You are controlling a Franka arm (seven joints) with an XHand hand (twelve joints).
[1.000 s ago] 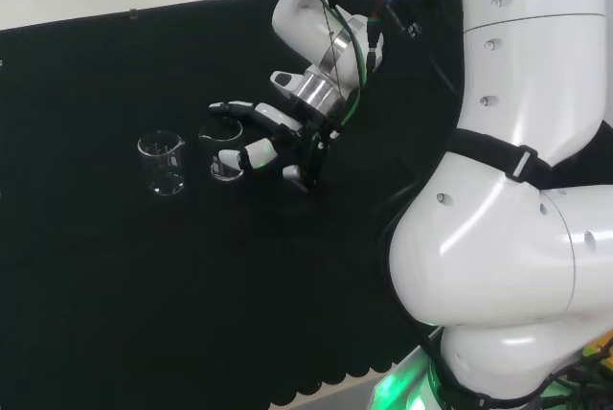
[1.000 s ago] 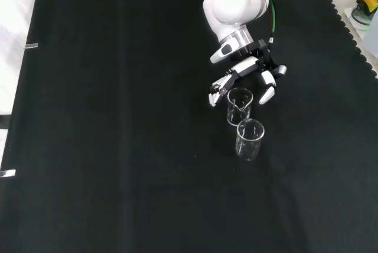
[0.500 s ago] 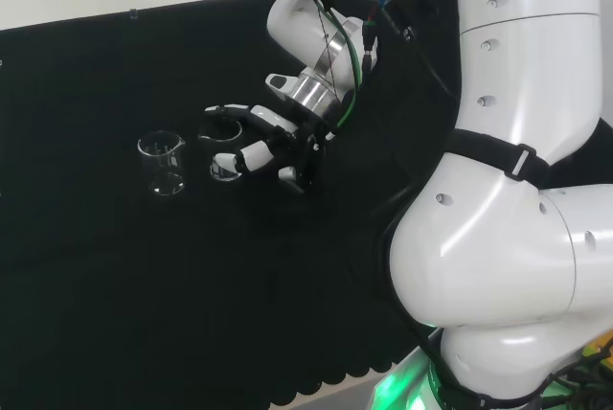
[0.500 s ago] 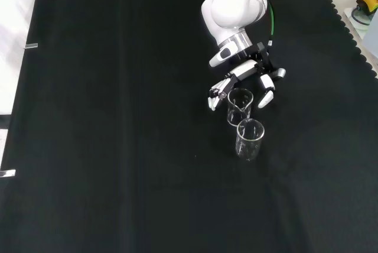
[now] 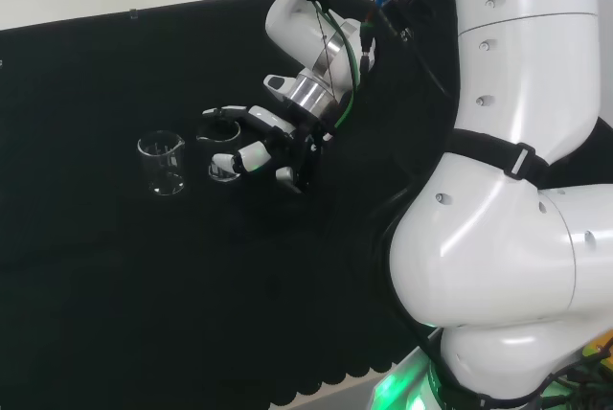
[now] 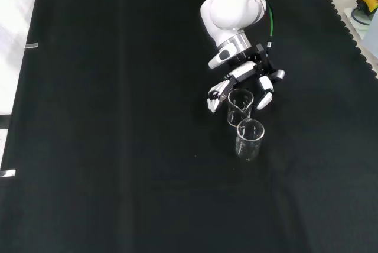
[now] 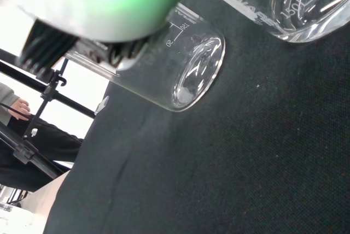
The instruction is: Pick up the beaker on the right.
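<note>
We see the hand [image 5: 273, 147] spread open around the right beaker [image 5: 221, 148] on the worktop [image 5: 115, 266], gripping nothing yet. We'd close evenly round its wall, avoiding the neighbouring beaker [image 5: 163, 163] just beside it.

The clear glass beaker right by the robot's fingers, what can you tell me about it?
The clear glass beaker nearer the hand is a small see-through cylinder with an open top, a pouring lip and printed measuring marks. It looks empty and stands upright on the black cloth. In the front view the black and white hand reaches around it from above, fingers spread on both sides; whether they touch the glass cannot be told. A second clear beaker stands close beside it, lower in that view.
</note>
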